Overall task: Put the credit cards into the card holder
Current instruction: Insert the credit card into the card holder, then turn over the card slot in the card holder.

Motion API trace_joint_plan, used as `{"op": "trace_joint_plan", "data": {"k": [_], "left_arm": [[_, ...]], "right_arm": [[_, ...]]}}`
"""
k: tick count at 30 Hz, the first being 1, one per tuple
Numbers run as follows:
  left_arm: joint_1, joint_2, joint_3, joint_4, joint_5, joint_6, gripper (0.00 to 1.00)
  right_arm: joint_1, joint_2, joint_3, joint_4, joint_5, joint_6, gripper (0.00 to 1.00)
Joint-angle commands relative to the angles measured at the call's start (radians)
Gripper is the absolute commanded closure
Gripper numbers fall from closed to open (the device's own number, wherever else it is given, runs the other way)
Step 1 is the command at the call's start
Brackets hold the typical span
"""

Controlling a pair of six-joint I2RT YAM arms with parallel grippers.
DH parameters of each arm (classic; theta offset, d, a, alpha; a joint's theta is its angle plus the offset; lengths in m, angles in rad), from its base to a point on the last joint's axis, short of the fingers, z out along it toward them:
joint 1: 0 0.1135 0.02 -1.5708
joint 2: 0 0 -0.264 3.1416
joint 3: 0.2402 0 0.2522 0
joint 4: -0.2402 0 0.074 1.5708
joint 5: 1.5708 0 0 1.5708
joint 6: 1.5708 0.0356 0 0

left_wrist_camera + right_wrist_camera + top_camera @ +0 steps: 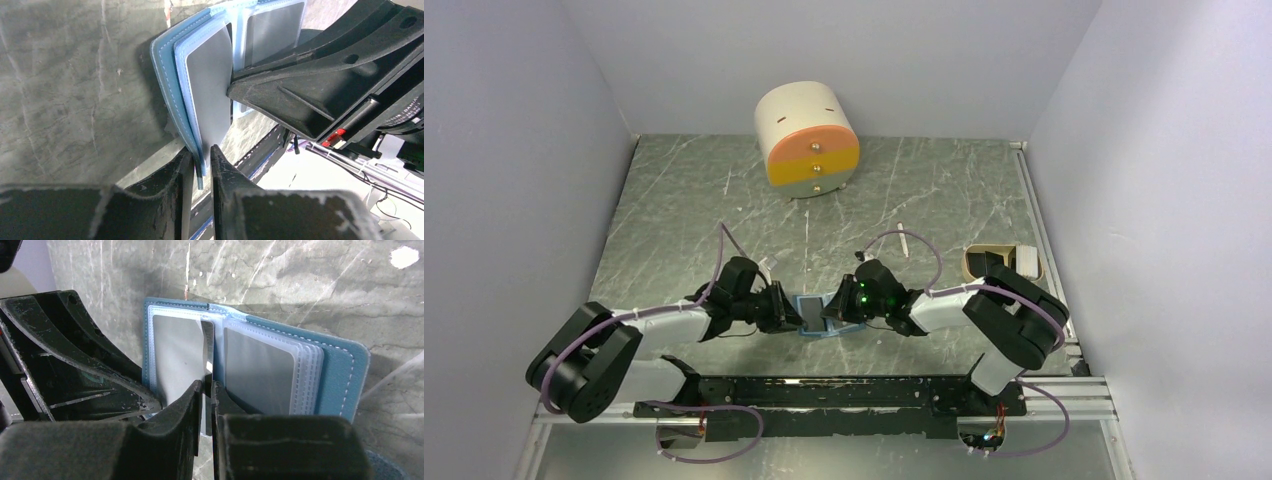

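Note:
The card holder (819,328) lies open between my two grippers near the table's front edge. In the left wrist view my left gripper (202,159) is slightly open around the edge of the card holder's (167,80) left flap, cover and clear sleeve together. In the right wrist view my right gripper (207,390) is shut on a thin dark credit card (208,347), seen edge-on and standing at the fold of the open card holder (340,372). Grey panels show inside the clear sleeves on both sides. The left gripper's fingers (75,365) sit just to the left. No other credit cards show.
A cream drum-shaped drawer unit (807,140) with an orange front stands at the back centre. A beige oval tray (1004,262) sits at the right edge, behind the right arm. A small white stick (904,240) lies on the marbled table (684,200).

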Motion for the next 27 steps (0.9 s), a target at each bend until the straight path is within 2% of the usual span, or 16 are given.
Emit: {"op": "trace_joint_plan", "data": {"k": [1, 6, 8, 11, 13, 15, 17, 21, 27], "left_arm": [[-0.011, -0.034, -0.018, 0.164, 0.054, -0.042, 0.78], [-0.010, -0.061, -0.034, 0.205, 0.073, -0.049, 0.91], [-0.010, -0.078, -0.039, 0.215, 0.080, -0.051, 0.90], [-0.011, -0.103, -0.057, 0.256, 0.092, -0.061, 0.80], [-0.011, -0.122, -0.072, 0.300, 0.104, -0.069, 0.77], [-0.010, -0.137, -0.079, 0.323, 0.106, -0.076, 0.80], [-0.011, -0.146, -0.088, 0.352, 0.107, -0.081, 0.90], [-0.010, -0.138, -0.086, 0.344, 0.093, -0.077, 0.91], [-0.009, -0.096, -0.059, 0.242, 0.056, -0.053, 0.89]], "right_arm": [[0.027, 0.003, -0.012, 0.042, -0.054, 0.015, 0.84], [0.027, -0.021, -0.014, -0.011, -0.024, -0.011, 0.74], [0.027, -0.036, -0.001, -0.068, -0.002, -0.035, 0.74], [0.025, -0.043, -0.010, -0.074, 0.010, -0.039, 0.79], [0.025, -0.038, -0.010, -0.066, 0.002, -0.038, 0.79], [0.025, -0.034, -0.009, -0.059, -0.007, -0.035, 0.79], [0.025, -0.031, -0.007, -0.056, -0.008, -0.036, 0.79], [0.025, -0.025, 0.006, -0.067, -0.010, -0.046, 0.79], [0.025, -0.023, 0.000, -0.058, -0.007, -0.050, 0.80]]}}
